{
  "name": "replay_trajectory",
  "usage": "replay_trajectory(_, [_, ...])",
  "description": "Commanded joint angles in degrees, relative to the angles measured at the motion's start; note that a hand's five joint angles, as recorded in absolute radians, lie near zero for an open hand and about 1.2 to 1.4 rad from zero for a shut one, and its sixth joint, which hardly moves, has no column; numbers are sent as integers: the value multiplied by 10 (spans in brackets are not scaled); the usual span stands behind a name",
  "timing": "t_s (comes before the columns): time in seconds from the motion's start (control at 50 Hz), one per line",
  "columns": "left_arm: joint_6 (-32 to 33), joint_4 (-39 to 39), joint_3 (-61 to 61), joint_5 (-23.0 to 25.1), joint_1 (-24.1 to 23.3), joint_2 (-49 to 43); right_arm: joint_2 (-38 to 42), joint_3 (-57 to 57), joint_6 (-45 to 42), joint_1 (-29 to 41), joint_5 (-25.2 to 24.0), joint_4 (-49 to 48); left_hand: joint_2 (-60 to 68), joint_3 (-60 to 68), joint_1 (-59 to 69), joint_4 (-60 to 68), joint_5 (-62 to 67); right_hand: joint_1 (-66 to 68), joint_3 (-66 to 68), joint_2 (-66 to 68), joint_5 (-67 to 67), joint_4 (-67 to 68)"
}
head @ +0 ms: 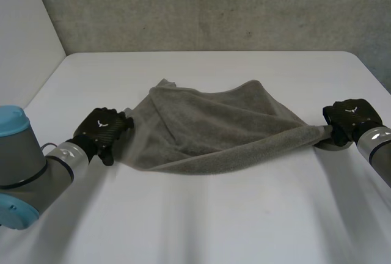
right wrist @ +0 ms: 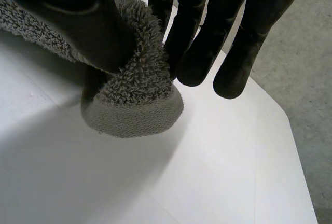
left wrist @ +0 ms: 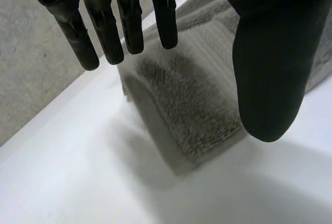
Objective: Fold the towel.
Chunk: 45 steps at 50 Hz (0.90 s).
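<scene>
On the surface (head: 208,224) the towel (head: 214,131) lies bunched between our hands. Our right hand (head: 350,117) pinches its right corner; our left hand (head: 102,129) hangs wide at the left edge (holding nothing). We should grip there firmly, then carry both corners over evenly.

Left hand (head: 102,128): black shell with a woven sheen on the back and a small white emblem near the knuckles. Its fingers (left wrist: 129,22) are slim, rod-like and faintly glossy. The thumb (left wrist: 270,68) is far broader, matte and round-tipped.

Right hand (head: 351,117): same black shell, same white emblem. In its own wrist view the fingers look thick, with blunt rounded ends.

Left arm (head: 36,169): fat grey cylindrical joint, light-blue cap (head: 11,122), silver-grey wrist ring (head: 68,154) behind the hand.

Right arm (head: 380,148): grey wrist segment with a pale band.
</scene>
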Motion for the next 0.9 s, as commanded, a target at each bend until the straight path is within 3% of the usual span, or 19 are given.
replay_trajectory(0.02, [3,-1,5,1,13,-18,5,-1,0,0,-1,0,40,40,40,41,40,38,37,34,32,33])
replay_trajectory(0.4, [1,3,51,-2,7,-68,12,1,-1,4,-1,0,44,44,44,44,43,38,37,34,32,33])
replay_trajectory(0.9, [-15,0,129,-4,-31,-124,18,2,-3,5,-1,0,151,151,151,152,151,38,37,34,32,33])
